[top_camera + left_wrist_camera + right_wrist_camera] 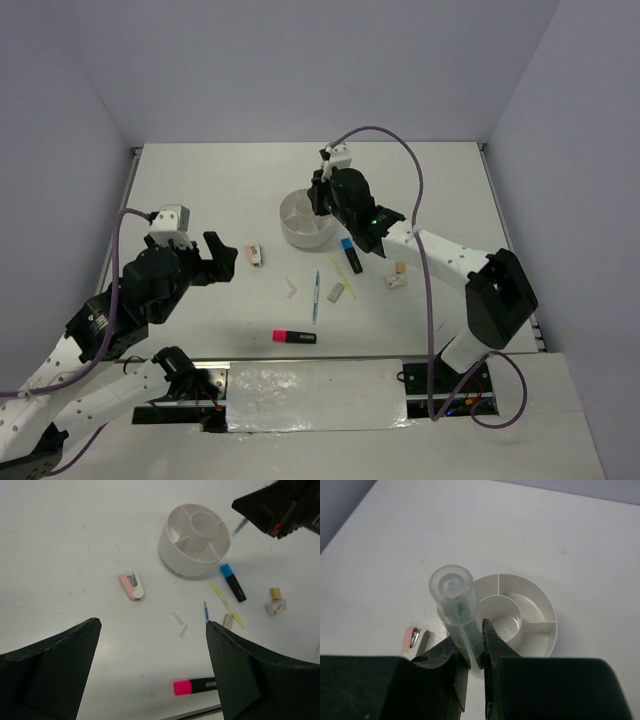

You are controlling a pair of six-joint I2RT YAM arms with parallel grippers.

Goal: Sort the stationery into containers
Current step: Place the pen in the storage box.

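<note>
The round white divided cup (297, 232) stands mid-table. My right gripper (320, 196) hovers over its near rim, shut on a clear thin pen (458, 611) held upright; the cup (549, 611) lies just beyond the fingers. My left gripper (225, 258) is open and empty above the table's left side. On the table lie a pink-and-black highlighter (294, 336), a blue-and-black highlighter (351, 255), a blue pen (316, 295), a yellow stick (342, 276), a tan eraser (336, 292) and a white eraser (292, 288).
A pink-and-white stapler-like piece (256, 256) lies left of the cup. Two small tan and white pieces (397, 277) lie to the right. In the left wrist view the pink highlighter (192, 685) lies near the front edge, between my open fingers.
</note>
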